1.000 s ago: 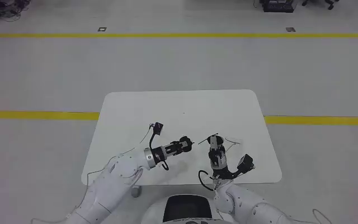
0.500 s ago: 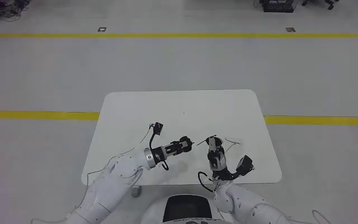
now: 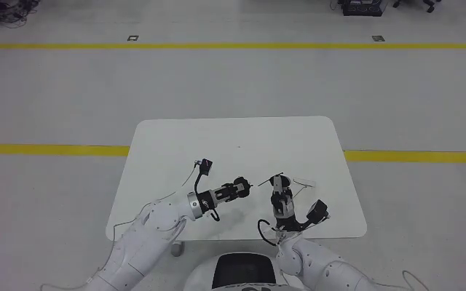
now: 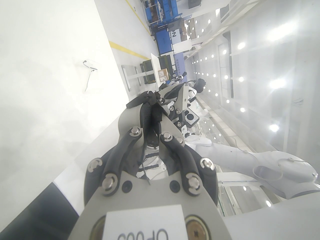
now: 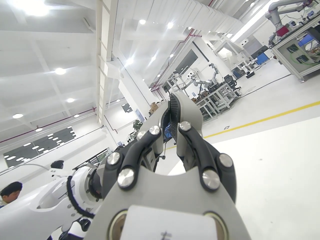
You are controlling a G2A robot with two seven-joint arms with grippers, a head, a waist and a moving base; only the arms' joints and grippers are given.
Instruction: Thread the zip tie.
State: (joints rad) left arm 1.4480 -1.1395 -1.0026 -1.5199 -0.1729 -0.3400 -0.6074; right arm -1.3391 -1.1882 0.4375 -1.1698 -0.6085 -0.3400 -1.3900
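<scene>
**Item:** zip ties, two, one in each hand. Thin black plastic strips, flexible and narrow; the heads are too small to make out.

**Location:** held above the white, smooth-topped table (image 3: 233, 138), the right hand's tie sticking out with its free tip short of the left hand.

**Left hand** (image 3: 246, 186): fingers closed, apparently pinching one tie, its end just poking out.

**Right hand** (image 3: 277, 182): ribbed dark pads (image 5: 174, 111) pressed shut on the other tie near one end.

**Spare tie** (image 3: 303, 182): lies loose on the table near the right hand, not touching it.

**Handling (judged):** threading is under way.
- Line the tail tip up square with the head slot.
- Keep each pinch close to its end so the limp strip does not bow.
- Feed slowly; a skewed tip will likely glance off.
</scene>
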